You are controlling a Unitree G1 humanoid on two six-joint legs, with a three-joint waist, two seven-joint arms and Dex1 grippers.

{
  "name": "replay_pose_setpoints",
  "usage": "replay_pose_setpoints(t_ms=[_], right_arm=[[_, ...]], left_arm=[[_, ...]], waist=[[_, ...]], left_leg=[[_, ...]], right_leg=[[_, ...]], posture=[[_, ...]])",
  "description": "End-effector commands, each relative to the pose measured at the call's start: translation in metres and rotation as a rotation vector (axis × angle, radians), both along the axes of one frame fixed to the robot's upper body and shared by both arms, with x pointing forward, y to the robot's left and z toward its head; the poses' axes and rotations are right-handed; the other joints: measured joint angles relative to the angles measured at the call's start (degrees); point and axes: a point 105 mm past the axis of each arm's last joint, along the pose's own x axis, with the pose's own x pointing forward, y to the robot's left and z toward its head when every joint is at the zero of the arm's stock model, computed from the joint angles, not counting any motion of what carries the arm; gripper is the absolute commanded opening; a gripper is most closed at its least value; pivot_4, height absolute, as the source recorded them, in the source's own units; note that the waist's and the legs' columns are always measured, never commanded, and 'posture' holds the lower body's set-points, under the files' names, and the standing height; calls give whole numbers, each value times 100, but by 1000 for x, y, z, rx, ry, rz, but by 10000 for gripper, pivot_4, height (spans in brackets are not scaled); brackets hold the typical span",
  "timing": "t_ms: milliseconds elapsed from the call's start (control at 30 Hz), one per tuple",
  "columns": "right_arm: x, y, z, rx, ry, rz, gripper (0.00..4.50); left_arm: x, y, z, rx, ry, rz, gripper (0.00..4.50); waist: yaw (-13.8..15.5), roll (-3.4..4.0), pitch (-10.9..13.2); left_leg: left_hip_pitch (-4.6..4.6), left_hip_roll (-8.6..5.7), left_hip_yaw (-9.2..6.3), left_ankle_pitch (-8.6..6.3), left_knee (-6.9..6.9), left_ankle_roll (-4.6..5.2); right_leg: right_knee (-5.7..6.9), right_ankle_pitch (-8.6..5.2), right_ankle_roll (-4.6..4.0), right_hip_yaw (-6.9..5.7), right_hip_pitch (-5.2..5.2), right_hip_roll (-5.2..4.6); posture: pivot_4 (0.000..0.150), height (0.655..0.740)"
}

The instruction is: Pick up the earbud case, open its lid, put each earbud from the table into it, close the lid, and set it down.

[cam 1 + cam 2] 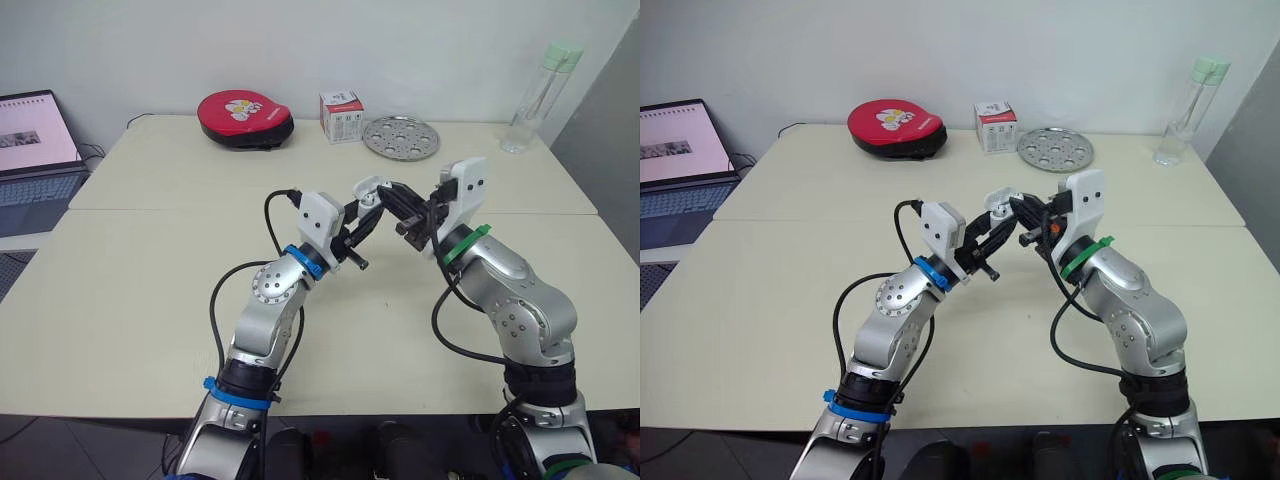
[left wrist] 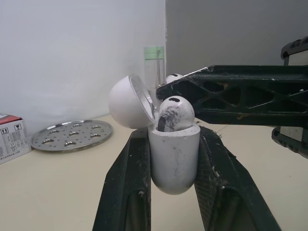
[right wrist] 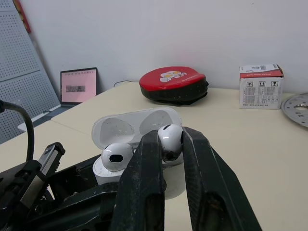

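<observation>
Head stereo pair looks forward and down over the table (image 1: 150, 250). Wrist cameras sit close, viewing the shared earbud case (image 2: 174, 149) from opposite sides.

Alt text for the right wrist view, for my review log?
The right gripper pinches a white earbud over the open earbud case, where a second earbud sits. Behind: a red pouch, a small box, a laptop.

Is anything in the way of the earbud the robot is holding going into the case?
Nothing visible. The right end effector holds the earbud right at the open case, which the left end effector grips. The lid is tipped back, and the other earbud sits in its own slot.
</observation>
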Motion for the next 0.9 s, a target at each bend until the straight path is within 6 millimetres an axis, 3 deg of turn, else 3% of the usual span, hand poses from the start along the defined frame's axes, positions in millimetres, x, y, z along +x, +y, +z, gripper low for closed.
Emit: replay_pose_setpoints(t_ms=[33, 400, 833, 900], right_arm=[[-5, 5, 17, 11, -53, 9, 2059], [-3, 2, 32, 75, -43, -7, 2059], [-9, 14, 22, 9, -44, 9, 2059], [-9, 15, 22, 7, -45, 8, 9221]], left_arm=[[-10, -10, 18, 12, -93, -42, 7699], [-7, -9, 18, 9, -95, -33, 7699], [-5, -8, 21, 0, -100, -29, 7699], [-5, -8, 21, 0, -100, -29, 7699]], waist=[[-1, 0, 0], [0, 0, 0], [0, 0, 0], [-1, 0, 0]], left_leg=[[0, 0, 0, 0, 0, 0], [-1, 0, 0, 0, 0, 0], [0, 0, 0, 0, -1, 0], [0, 0, 0, 0, -1, 0]], right_leg=[[0, 0, 0, 0, 0, 0], [-1, 0, 0, 0, 0, 0], [-1, 0, 0, -1, 0, 0], [-1, 0, 0, -1, 0, 0]], posture=[[1500, 7400], [1500, 7400], [1500, 7400], [1500, 7400]])
